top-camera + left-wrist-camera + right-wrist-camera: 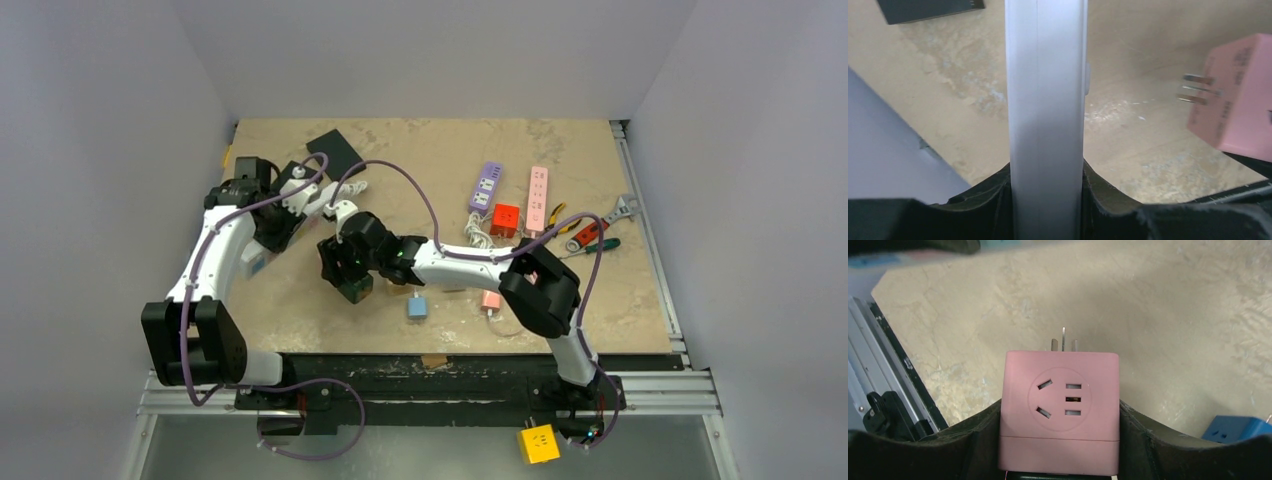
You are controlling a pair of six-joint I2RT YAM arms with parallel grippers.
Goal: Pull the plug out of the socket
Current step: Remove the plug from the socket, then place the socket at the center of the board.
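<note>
The socket is a white power strip (1045, 100) that stands upright between my left gripper's (1046, 200) jaws, which press on both of its sides. The plug is a pink cube (1060, 400) with outlet holes on its near face and metal prongs pointing away. My right gripper (1060, 440) is shut on the plug's flanks. In the left wrist view the plug (1243, 100) hangs to the right of the strip with bare prongs, apart from it. From above, the left gripper (290, 205) and right gripper (350, 275) sit close together at the table's left centre.
A black pad (336, 152) lies at the back left. A purple strip (486, 186), a pink strip (538, 198) and an orange-red cube (505, 218) lie at the back right, with hand tools (590, 235) beyond. A blue cube (417, 307) and a small pink plug (491, 301) rest near the front.
</note>
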